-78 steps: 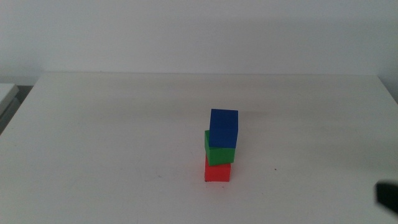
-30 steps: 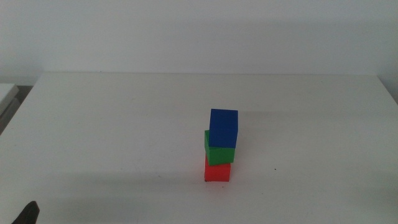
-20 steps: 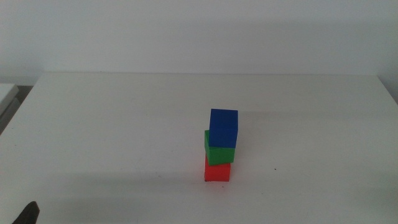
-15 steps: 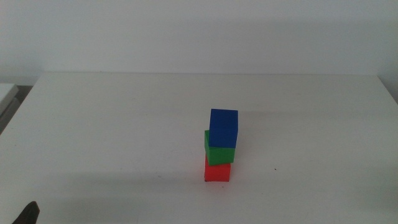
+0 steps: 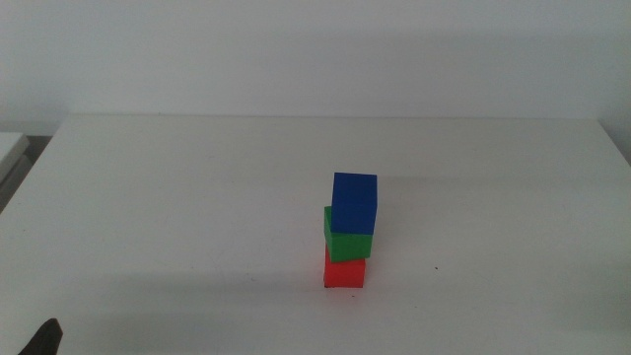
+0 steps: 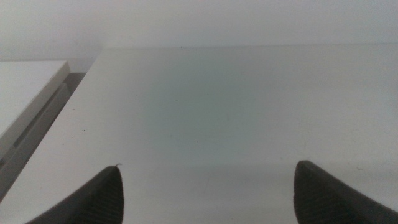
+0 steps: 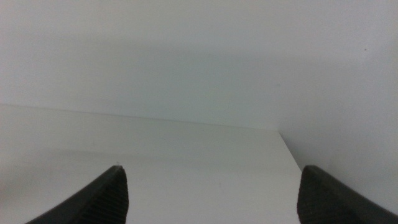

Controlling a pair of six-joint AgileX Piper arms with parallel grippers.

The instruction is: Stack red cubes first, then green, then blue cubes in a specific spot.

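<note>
The red cube (image 5: pixel 345 273) sits on the white tabletop spot (image 5: pixel 383 282) right of the table's middle. The green cube (image 5: pixel 347 244) rests on it, turned slightly. The blue cube (image 5: pixel 355 202) rests on top, shifted a little to the right. The stack stands free, with no gripper touching it. My left gripper (image 6: pixel 208 194) is open and empty over bare table; only a dark tip of it (image 5: pixel 44 338) shows at the middle view's bottom left corner. My right gripper (image 7: pixel 211 196) is open and empty, out of the middle view, facing the table edge and wall.
A white flat object (image 5: pixel 10 150) lies beyond the table's left edge, and it also shows in the left wrist view (image 6: pixel 25 93). A small dark mark (image 5: pixel 436 267) lies right of the stack. The table ends at a white wall behind.
The right gripper's dark tip at the bottom right has left the middle view. The left gripper's tip has appeared at the bottom left. The stack has not moved.
</note>
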